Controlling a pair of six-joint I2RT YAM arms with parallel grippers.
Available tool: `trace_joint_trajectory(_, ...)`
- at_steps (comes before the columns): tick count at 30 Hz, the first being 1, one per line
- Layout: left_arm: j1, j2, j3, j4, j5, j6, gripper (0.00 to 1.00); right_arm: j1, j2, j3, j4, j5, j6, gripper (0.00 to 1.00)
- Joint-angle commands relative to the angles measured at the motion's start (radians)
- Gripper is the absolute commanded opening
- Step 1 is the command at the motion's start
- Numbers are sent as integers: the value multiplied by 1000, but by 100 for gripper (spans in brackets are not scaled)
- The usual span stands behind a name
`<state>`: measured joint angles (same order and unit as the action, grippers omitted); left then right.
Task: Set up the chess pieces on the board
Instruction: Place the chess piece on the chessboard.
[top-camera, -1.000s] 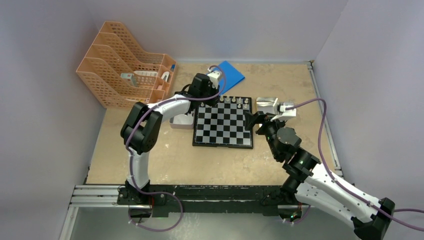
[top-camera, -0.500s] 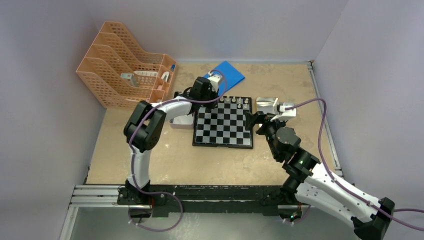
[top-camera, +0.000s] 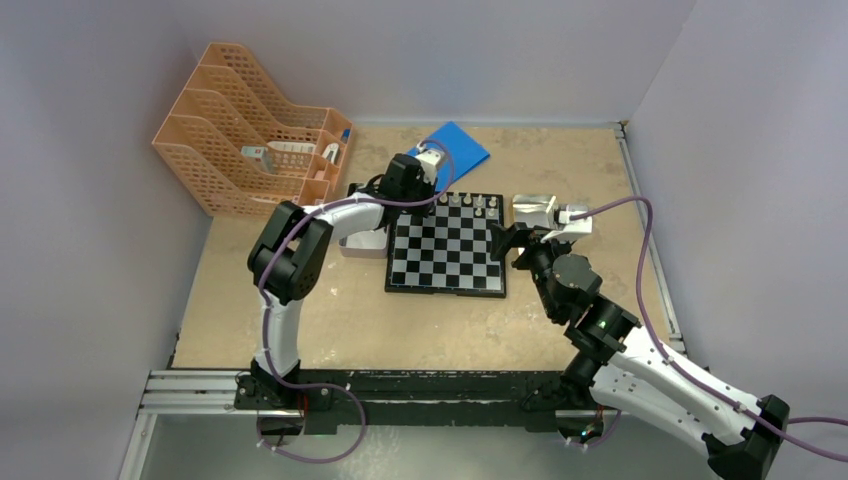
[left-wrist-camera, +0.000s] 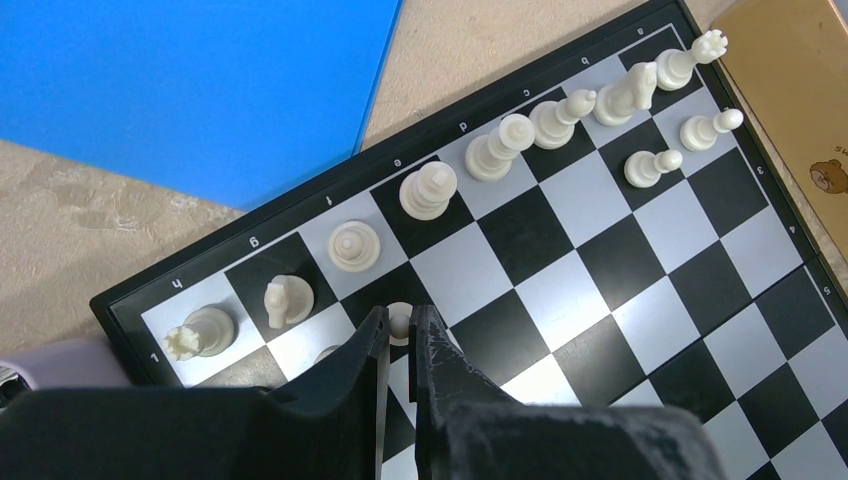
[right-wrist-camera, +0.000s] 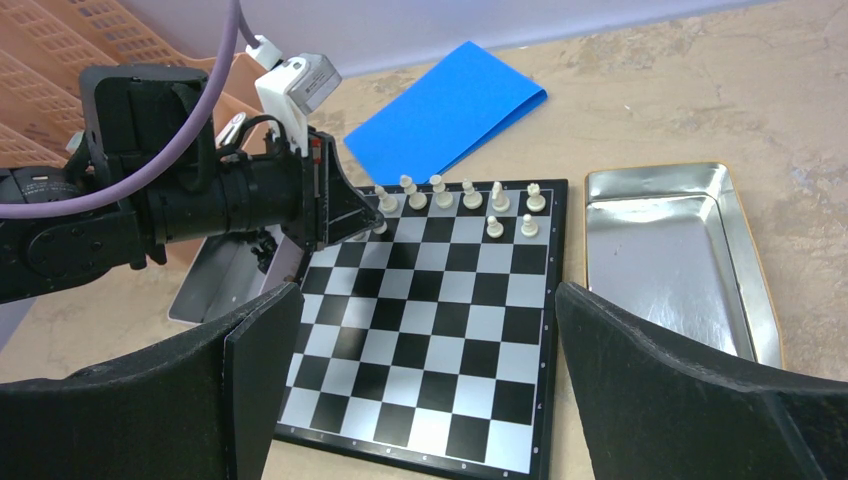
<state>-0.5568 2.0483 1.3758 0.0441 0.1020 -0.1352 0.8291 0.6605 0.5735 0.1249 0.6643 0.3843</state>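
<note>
The board lies mid-table, black and white checks in a thin black frame. Several cream-white chess pieces line its far row, with two pawns in front near one end. At the other end of that row my left gripper is shut on a white pawn over a black square. Whether the pawn rests on the square I cannot tell. Another pawn peeks out beside the left finger. My right gripper hangs open and empty over the board's near right part. No black pieces show on the board.
A blue sheet lies behind the board. An orange file rack stands at the back left. A silver tin tray sits right of the board, and a small pale box lies at its left edge under my left arm.
My left arm's elbow has shifted slightly to the right, with the gripper staying at the board's far left corner. The right arm has not moved.
</note>
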Motion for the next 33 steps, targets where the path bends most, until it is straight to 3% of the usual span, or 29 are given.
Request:
trace_joint_trajectory(1, 1, 14, -1, 43, 5, 22, 3, 2, -10, 18, 35, 27, -10, 99)
trace_joint_trajectory(11, 0, 32, 4, 40, 11, 23, 7, 2, -10, 14, 38, 29, -14, 99)
trace_joint_trajectory(33, -2, -28, 18, 0, 20, 11, 32, 2, 23, -6, 65, -11, 0, 99)
